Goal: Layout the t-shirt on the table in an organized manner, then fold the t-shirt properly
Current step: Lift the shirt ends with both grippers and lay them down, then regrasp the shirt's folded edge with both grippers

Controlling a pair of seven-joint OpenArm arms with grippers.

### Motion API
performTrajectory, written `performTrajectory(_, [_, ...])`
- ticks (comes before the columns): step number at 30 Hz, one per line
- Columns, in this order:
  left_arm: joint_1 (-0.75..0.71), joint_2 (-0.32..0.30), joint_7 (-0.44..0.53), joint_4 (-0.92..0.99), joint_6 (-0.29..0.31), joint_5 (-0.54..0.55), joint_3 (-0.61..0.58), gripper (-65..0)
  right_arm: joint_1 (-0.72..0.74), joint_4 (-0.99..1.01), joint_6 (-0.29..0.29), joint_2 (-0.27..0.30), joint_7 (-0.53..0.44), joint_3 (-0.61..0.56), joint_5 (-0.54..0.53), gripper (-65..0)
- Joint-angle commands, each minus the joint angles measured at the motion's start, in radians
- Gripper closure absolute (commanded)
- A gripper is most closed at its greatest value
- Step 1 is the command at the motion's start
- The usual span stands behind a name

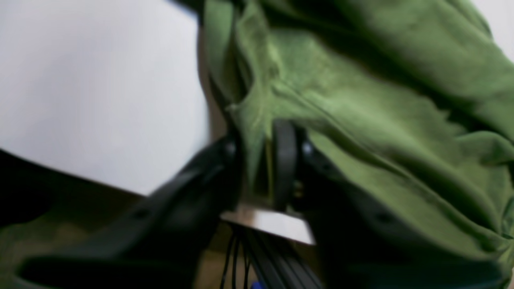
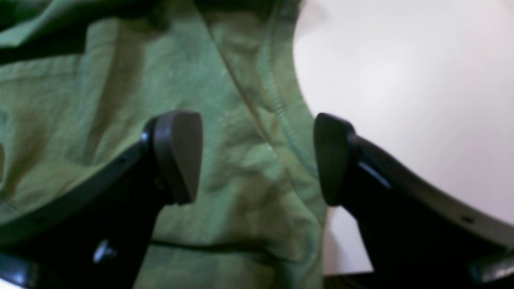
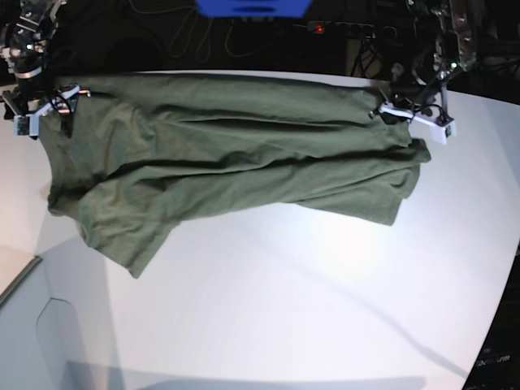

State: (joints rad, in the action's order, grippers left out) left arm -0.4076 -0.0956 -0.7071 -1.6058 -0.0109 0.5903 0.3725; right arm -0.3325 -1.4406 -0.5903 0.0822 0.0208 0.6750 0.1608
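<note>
The olive-green t-shirt [image 3: 227,162] lies spread and wrinkled along the far side of the white table [image 3: 325,292]. My left gripper [image 3: 409,122] sits at the shirt's far right corner. In the left wrist view its fingers [image 1: 285,160] stand narrowly apart, and a fold of t-shirt [image 1: 361,100] still hangs between them at the left gripper [image 1: 261,160]. My right gripper [image 3: 36,120] is at the shirt's far left corner. In the right wrist view the right gripper [image 2: 257,160] is wide open over the t-shirt [image 2: 100,100], its seamed edge between the fingers, touching neither pad.
Behind the table's far edge is dark floor with cables, a blue object [image 3: 252,6] and a power strip [image 3: 321,28] with a red light. The table's edge curves down the right side. A grey panel [image 3: 24,325] sits at the lower left.
</note>
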Motion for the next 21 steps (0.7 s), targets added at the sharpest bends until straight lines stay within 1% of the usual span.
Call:
performTrajectory(1, [-0.012,-0.002,0.01,-0.04,0.007,0.007,0.023,-18.7,0.017,-0.019,-0.012,0.011,-0.023,0.001,-0.01,-43.5])
performTrajectory(4, [-0.027,-0.002,0.01,-0.089,0.007,0.007,0.039,-30.6,0.04,-0.019,-0.012,0.011,-0.023,0.001,-0.008,-43.5])
performTrajectory(6, [-0.046,-0.005,0.01,-0.115,0.007,0.007,0.039,-36.6,0.049,-0.019,-0.012,0.011,-0.023,-0.001,-0.008,-43.5])
performTrajectory(9, [-0.058,-0.002,0.013,-0.141,0.007,0.007,0.081,-41.7,0.054,-0.021,-0.012,0.011,-0.023,-0.014,-0.008,-43.5])
performTrajectory(13, [-0.012,0.0,0.011,-0.116,0.009,0.009,0.141,-41.8,0.054,-0.019,-0.012,0.012,-0.023,-0.045,-0.008,-43.5])
performTrajectory(21, [0.132,0.0,0.013,-0.009,0.002,0.003,0.145,-41.7,0.056,-0.018,-0.012,0.011,-0.023,-0.071,-0.008,-43.5])
